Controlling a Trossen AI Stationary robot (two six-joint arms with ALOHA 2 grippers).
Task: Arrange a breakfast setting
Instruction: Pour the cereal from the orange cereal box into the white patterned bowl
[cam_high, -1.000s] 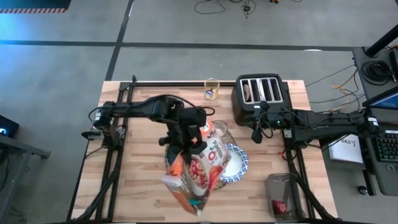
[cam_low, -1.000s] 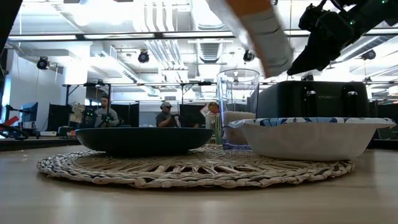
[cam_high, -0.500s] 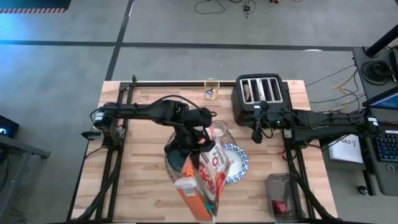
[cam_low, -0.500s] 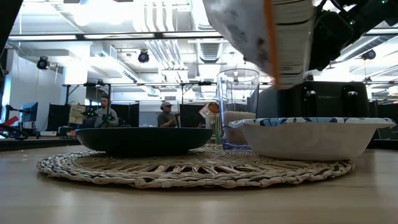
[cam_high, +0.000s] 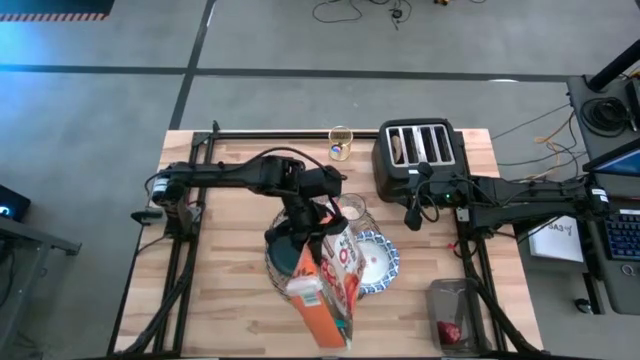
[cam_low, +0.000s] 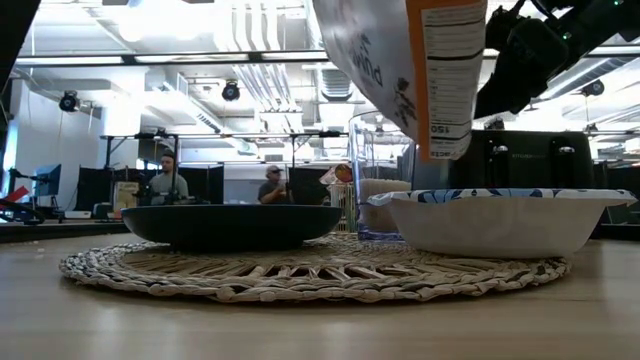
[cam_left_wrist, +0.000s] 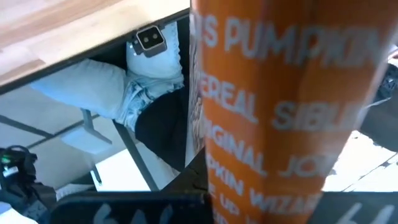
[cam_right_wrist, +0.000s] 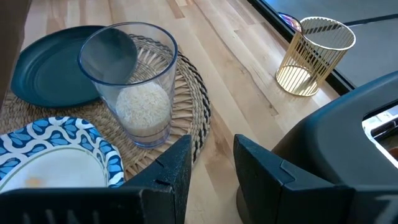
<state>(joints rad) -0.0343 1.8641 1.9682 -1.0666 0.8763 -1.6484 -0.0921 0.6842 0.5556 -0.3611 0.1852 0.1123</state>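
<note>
Blue-and-white patterned bowl (cam_high: 377, 262) sits frame centre on round woven wicker placemat (cam_low: 300, 272). My left gripper (cam_high: 318, 222) pinches tall orange cereal bag (cam_high: 325, 290), tilted above bowl. Pour step; next: tip bag further. Right gripper (cam_right_wrist: 208, 165) waits by black toaster (cam_high: 420, 152), fingers apart.

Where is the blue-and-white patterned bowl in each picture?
High view: the blue-and-white patterned bowl is mid-table, partly under the orange cereal bag.
Low view: right of centre, on the round woven wicker placemat.
Left wrist view: not in it.
Right wrist view: bottom-left corner.
Shared landmark: the clear glass beside it.
</note>
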